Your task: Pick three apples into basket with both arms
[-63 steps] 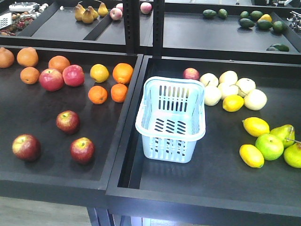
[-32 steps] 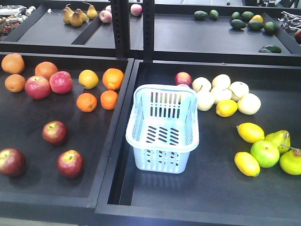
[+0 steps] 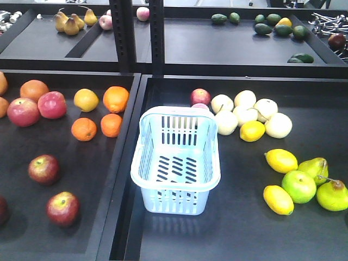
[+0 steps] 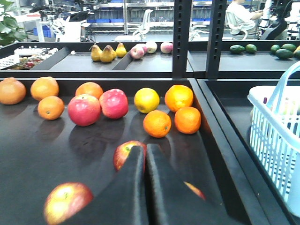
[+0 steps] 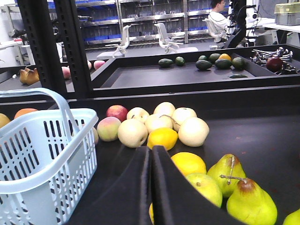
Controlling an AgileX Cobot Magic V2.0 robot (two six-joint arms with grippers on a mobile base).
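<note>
Everything in the front view has slid left and lower than half a second ago, so the basket now sits near the centre and one of the three dark apples is cut off by the left edge. All three lie in the left tray, well apart from the basket and across the tray wall from it. The left fingers are pressed together, grasping nothing, and the nearest apple lies just beyond their tips, with another at lower left. The right fingers are likewise clenched and empty, with the basket standing between them and the apples. The left arm is plainly the nearer for a first pick.
</note>
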